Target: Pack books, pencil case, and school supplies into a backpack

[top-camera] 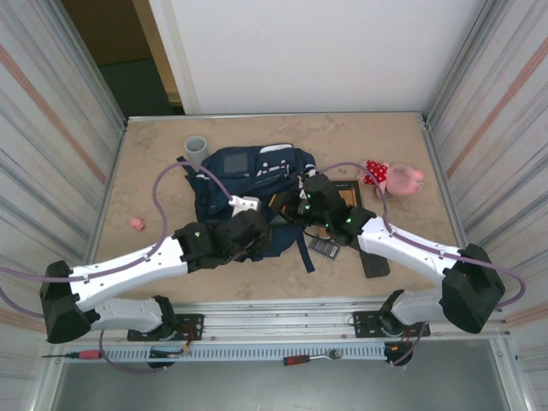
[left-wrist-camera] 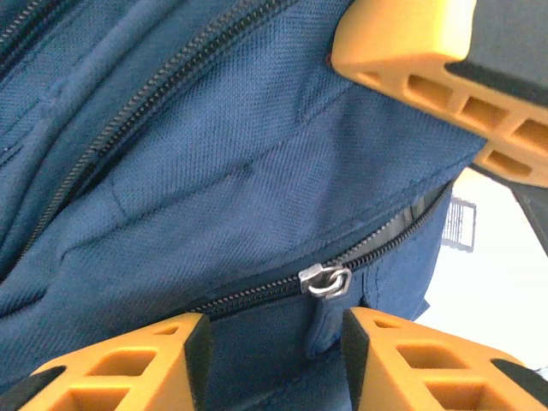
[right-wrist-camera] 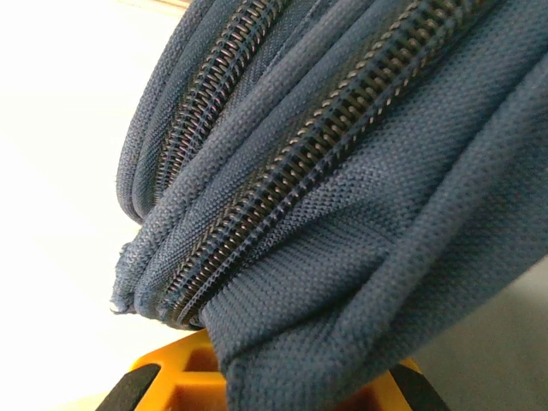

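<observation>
Sagging in soft folds, the backpack (top-camera: 244, 175) lay mid-worktop (top-camera: 145, 180), nearer the far edge; limp cloth, likely light while unpacked. Right gripper (right-wrist-camera: 274, 381) was clenched on a fabric fold. Left gripper (left-wrist-camera: 274, 338) stood parted astride the zipper pull (left-wrist-camera: 325, 281), judged the surest handhold.

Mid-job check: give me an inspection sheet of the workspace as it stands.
Surface: beige stone-patterned table.
Job's things: backpack at centre; book and grid-faced piece lying outside, to its right.
Clutter: grey cup, plush toy, black oblong, small pink bit.
Grippers: left gripper open astride zip pull; right gripper shut on backpack fabric.
Cables: purple cables arc from both arms; the left one crosses the backpack.
Surroundings: ribbed metal walls; hand tools on front rail.
</observation>
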